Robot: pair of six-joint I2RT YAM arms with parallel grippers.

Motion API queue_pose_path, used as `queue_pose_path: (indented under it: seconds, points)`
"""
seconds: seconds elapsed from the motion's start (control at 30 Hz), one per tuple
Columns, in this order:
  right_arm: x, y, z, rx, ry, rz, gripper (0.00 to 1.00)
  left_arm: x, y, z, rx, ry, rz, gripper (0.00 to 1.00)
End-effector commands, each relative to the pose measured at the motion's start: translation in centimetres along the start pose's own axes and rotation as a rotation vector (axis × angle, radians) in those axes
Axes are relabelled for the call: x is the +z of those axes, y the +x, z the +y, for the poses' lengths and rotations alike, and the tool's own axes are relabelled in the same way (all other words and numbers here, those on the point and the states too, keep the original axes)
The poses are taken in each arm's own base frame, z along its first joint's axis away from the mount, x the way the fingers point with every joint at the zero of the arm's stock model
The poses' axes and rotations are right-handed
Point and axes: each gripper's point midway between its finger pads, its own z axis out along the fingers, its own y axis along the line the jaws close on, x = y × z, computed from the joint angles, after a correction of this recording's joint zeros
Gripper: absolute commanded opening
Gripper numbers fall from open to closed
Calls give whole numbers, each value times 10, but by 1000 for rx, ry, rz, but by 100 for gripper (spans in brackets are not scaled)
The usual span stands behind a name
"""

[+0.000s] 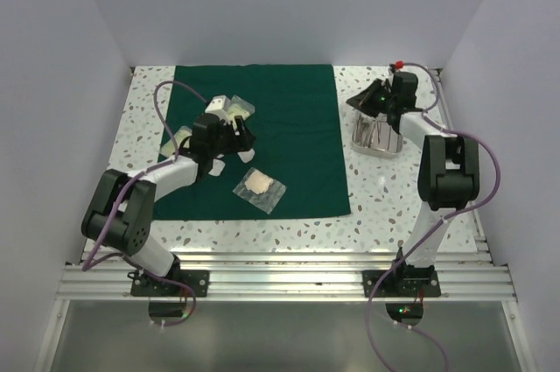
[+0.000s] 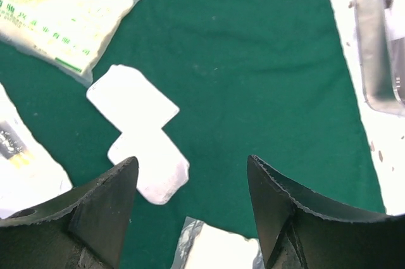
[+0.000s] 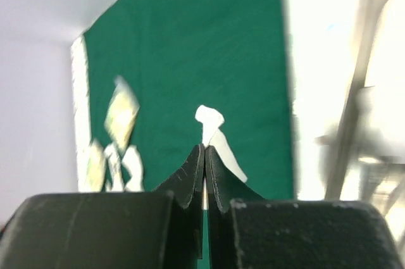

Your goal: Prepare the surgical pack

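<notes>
- Left gripper (image 2: pixel 190 171): jaws apart, empty, above the white gauze pads (image 2: pixel 133 101) on the green cloth (image 2: pixel 253 60).
- Right gripper (image 3: pixel 204 152): jaws pressed together, over the steel tray (image 1: pixel 376 137) beside the cloth.
- Gauze pouch (image 1: pixel 259 188): probably light and slick; pinch an edge.
- Cloth: limp; lift by a corner.

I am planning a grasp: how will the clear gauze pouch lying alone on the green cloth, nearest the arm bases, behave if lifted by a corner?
The gauze pouch lies flat and thin, so it is probably light and would sag. Its clear film looks glossy, so it may slip in a pinch.
</notes>
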Motion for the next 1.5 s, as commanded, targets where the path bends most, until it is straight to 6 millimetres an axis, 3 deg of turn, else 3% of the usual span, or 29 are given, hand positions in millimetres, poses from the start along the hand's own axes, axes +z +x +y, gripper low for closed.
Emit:
queue_pose_path:
  seconds: [0.0,0.07,0.13,0.33,0.47,0.5,0.53,0.6,0.63,0.73,0.83,1.0,1.23,1.47]
  points:
    - [-18,-32,-5,-25,85,-71,0,7,-8,4,-1,-41,-6,73]
    - [-27,-51,-31,9,138,-111,0,8,-8,5,-2,-49,-4,73]
    - [-31,-62,-42,21,164,-134,0,8,-8,6,-2,-54,-4,74]
    - [-31,-75,-73,53,231,-159,0,8,-7,9,1,-66,-4,74]
    - [-22,-84,-84,51,268,-156,2,12,-4,11,-2,-76,9,76]
    - [-18,-82,-90,55,283,-144,6,13,-3,12,-2,-78,11,76]
    - [-19,-80,-94,62,301,-133,21,14,-3,14,-2,-88,13,76]
    - [-20,-85,-96,51,326,-143,34,16,0,18,0,-105,21,76]
    - [-24,-87,-94,39,336,-147,42,16,-2,19,0,-115,22,76]
    - [-37,-96,-85,4,356,-187,51,20,1,22,2,-130,37,76]
    - [-50,-97,-81,-15,382,-206,54,22,4,28,2,-159,50,77]
    - [-75,-96,-49,-87,378,-244,55,27,8,33,1,-183,69,77]
    - [-77,-71,-8,-157,312,-222,54,37,20,41,-4,-212,123,67]
    - [-64,-28,27,-216,239,-146,50,45,32,51,-5,-254,169,56]
